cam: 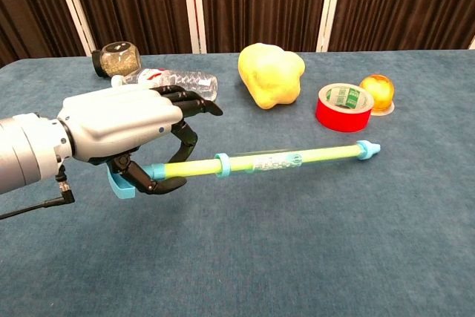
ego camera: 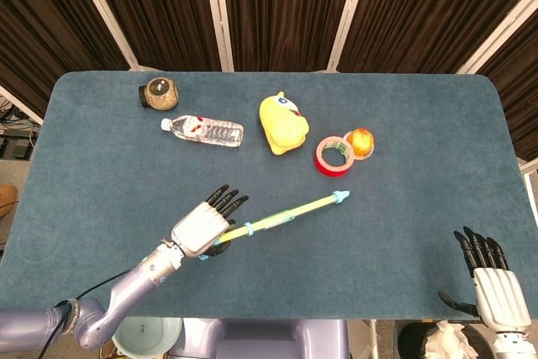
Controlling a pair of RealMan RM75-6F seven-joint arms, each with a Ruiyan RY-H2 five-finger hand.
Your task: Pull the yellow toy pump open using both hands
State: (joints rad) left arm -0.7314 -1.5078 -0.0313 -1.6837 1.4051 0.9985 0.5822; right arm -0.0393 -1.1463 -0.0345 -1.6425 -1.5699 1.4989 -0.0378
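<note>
The yellow toy pump [ego camera: 286,215] [cam: 274,160] is a thin yellow tube with a blue collar and a blue tip, pointing right and slightly away. My left hand [ego camera: 204,227] [cam: 126,133] grips its blue handle end at the front left and holds the pump raised off the table, with some fingers stretched forward above the rod. My right hand [ego camera: 490,273] shows only in the head view, at the front right corner past the table edge, fingers apart and holding nothing. It is far from the pump's blue tip [ego camera: 340,197].
A red tape roll [ego camera: 334,156] and an orange ball [ego camera: 361,142] lie just beyond the pump's tip. A yellow plush toy [ego camera: 282,122], a water bottle [ego camera: 204,130] and a brown jar [ego camera: 158,93] sit further back. Bare blue cloth lies between both hands.
</note>
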